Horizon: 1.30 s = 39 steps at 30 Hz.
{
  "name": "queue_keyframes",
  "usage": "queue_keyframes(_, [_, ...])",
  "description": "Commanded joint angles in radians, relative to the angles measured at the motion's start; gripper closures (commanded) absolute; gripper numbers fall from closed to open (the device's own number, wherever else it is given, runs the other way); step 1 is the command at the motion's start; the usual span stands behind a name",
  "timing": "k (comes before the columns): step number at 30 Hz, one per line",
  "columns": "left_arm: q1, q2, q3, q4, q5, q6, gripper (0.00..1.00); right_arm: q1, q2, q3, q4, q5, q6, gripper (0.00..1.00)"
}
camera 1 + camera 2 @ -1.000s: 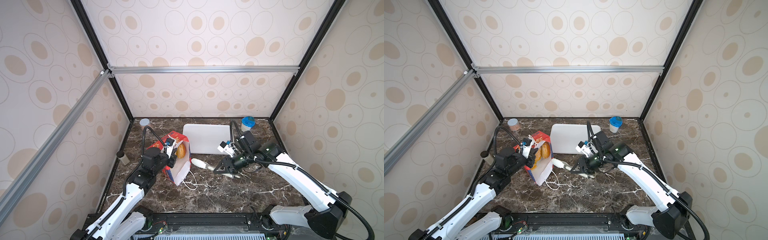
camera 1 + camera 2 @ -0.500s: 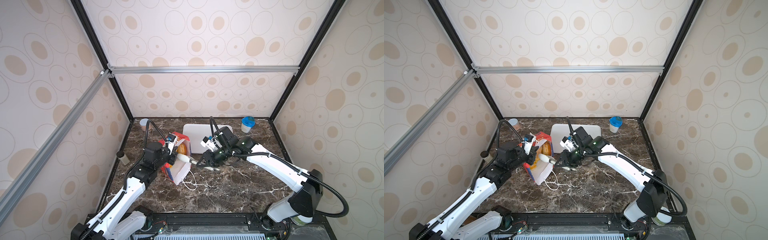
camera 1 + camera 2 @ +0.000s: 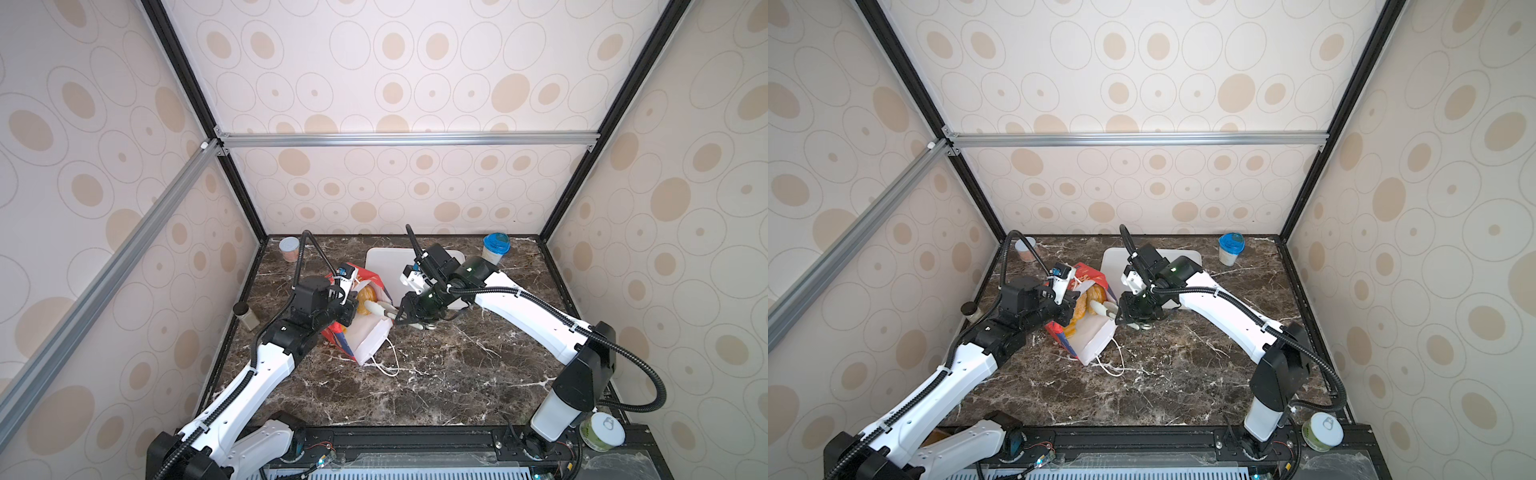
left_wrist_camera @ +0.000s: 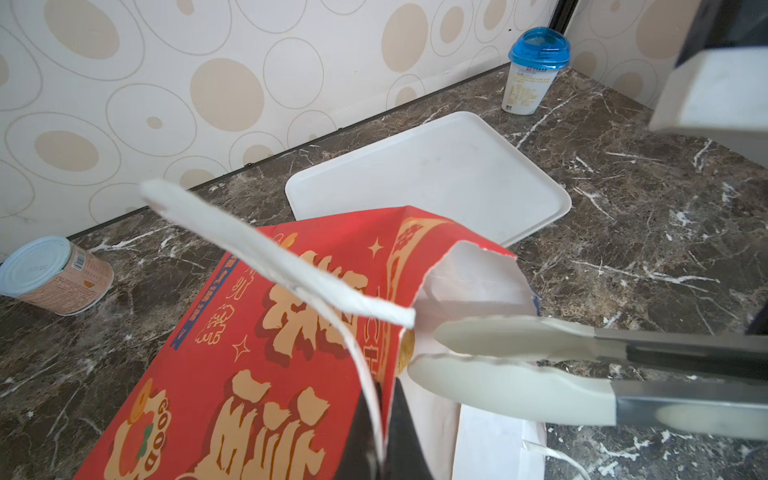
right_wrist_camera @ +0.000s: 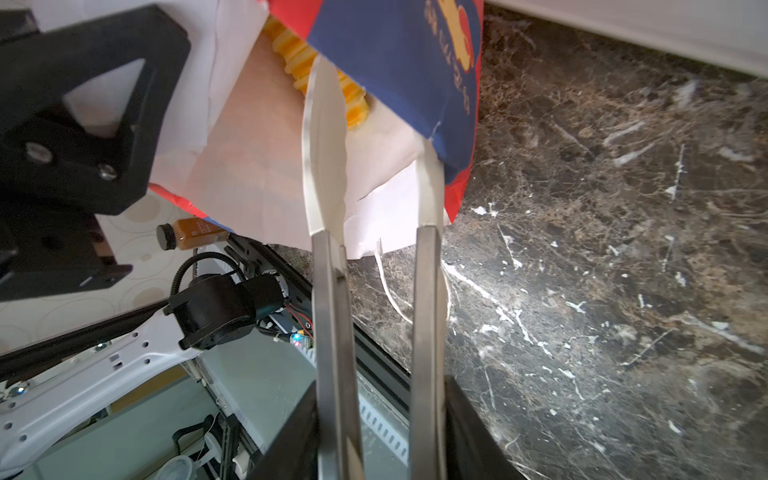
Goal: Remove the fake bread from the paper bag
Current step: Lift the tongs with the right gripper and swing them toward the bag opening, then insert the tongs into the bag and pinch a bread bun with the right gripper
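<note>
Top view: paper bag point(image 3: 370, 338) mouth rightward

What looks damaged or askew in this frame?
The paper bag has a ragged, torn rim at its mouth. It lies tipped, not upright, with its upper edge pinched by the left pincer.

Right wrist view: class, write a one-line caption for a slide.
White-tipped tongs reach into the open red paper bag toward a ridged yellow fake bread inside.
</note>
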<state>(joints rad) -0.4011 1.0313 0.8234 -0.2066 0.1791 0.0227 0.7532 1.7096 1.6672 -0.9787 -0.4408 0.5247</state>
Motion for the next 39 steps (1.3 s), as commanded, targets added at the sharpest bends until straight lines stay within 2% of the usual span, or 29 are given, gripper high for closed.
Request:
queue_keyframes(1, [-0.01,-0.011,0.051,0.031,0.028,-0.016,1.0,0.002,0.029,0.052,-0.072,0.04,-0.037,0.56])
queue_keyframes(15, [-0.019,-0.024,0.04,0.071,0.109,-0.029,1.0,0.002,0.159,0.167,-0.111,0.053,-0.084,0.54])
queue_keyframes(24, [-0.022,-0.058,0.021,0.062,0.134,-0.024,1.0,0.002,0.223,0.193,-0.1,0.035,-0.104,0.6])
queue_keyframes(27, [-0.022,-0.071,0.017,0.065,0.128,-0.026,1.0,0.002,0.231,0.198,-0.096,0.025,-0.111,0.69])
queue_keyframes(29, [-0.022,-0.073,0.013,0.065,0.121,-0.028,1.0,0.001,0.228,0.197,-0.097,0.03,-0.116,0.89])
queue_keyframes(30, [-0.022,-0.072,0.011,0.067,0.115,-0.03,1.0,0.002,0.223,0.194,-0.1,0.035,-0.121,0.95])
queue_keyframes(33, [-0.022,-0.07,0.0,0.076,0.099,-0.045,1.0,0.001,0.194,0.175,-0.1,0.042,-0.139,1.0])
queue_keyframes(39, [-0.022,-0.021,-0.001,0.11,0.09,-0.082,1.0,0.002,0.102,0.112,-0.107,0.024,-0.179,1.0])
